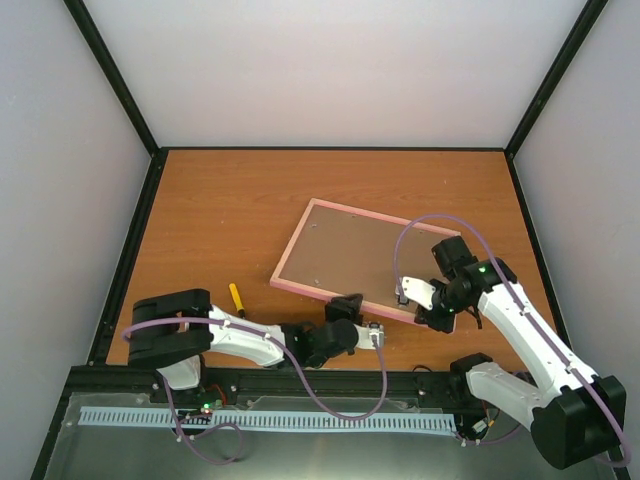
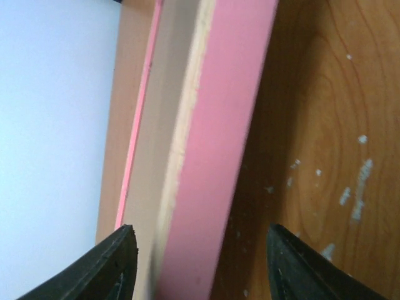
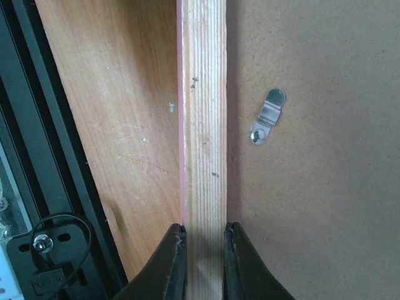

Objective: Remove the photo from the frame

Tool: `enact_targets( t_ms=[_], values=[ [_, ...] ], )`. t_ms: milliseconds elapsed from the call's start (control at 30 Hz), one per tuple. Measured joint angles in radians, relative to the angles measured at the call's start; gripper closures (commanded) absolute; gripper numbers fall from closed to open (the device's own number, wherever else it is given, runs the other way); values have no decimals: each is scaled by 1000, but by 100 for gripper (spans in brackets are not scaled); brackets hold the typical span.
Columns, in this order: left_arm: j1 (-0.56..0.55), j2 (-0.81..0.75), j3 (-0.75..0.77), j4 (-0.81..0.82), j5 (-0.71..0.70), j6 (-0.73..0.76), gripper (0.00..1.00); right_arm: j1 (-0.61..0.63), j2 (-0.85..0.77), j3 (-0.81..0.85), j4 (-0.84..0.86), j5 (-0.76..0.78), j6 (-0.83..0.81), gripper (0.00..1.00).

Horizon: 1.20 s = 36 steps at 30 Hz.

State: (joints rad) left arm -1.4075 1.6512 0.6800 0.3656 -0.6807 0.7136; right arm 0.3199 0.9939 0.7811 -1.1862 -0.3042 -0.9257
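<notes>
Clamping the frame [image 3: 203, 125] edge, right tool [image 3: 203, 262] sees a metal clip [image 3: 267, 115]; left tool [image 2: 200, 262] straddles the edge, unclenched.

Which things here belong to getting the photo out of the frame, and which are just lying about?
Job: frame, backing board, metal clip, left gripper astride the frame's edge, right gripper shut on it.
Lying about: yellow-handled tool, left of the frame.
</notes>
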Motion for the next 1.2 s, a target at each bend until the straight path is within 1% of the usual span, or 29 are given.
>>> enact_targets(
  t_ms=[267, 400, 500, 533, 567, 600, 633, 700, 767, 900, 1000, 1067, 1133, 1200],
  values=[
    [-1, 3, -4, 124, -24, 122, 54, 0, -20, 0, -11, -20, 11, 97],
    [-2, 21, -4, 153, -32, 161, 65, 0, -38, 11, -32, -34, 19, 97],
    [-2, 34, -4, 171, -36, 188, 74, 0, -60, 18, -46, -49, 26, 97],
    [-2, 35, -3, 173, -37, 197, 78, 0, -66, 19, -51, -50, 27, 93],
    [-2, 35, -2, 174, -38, 207, 80, 0, -73, 21, -56, -50, 28, 88],
    [-3, 35, 2, 165, -39, 240, 80, 0, -78, 26, -60, -48, 29, 80],
    [-3, 35, 7, 156, -43, 253, 81, 0, -83, 37, -64, -48, 30, 69],
    [-3, 28, 25, 141, -52, 254, 83, -1, -93, 69, -75, -47, 42, 58],
    [4, 18, 60, 85, -43, 253, 86, -1, -113, 137, -81, -69, 49, 50],
    [23, -7, 169, -121, -8, 209, 87, -1, -168, 285, -71, -80, 97, 45],
    [57, -15, 297, -306, 39, 142, 87, -1, -192, 364, -47, -70, 142, 45],
    [88, -17, 396, -426, 73, 90, 90, -1, -193, 406, -35, -60, 171, 45],
    [111, -19, 465, -501, 92, 46, 94, -1, -184, 438, -23, -42, 202, 45],
    [126, -21, 515, -554, 111, 11, 95, -1, -171, 467, -13, -19, 231, 45]
  ],
)
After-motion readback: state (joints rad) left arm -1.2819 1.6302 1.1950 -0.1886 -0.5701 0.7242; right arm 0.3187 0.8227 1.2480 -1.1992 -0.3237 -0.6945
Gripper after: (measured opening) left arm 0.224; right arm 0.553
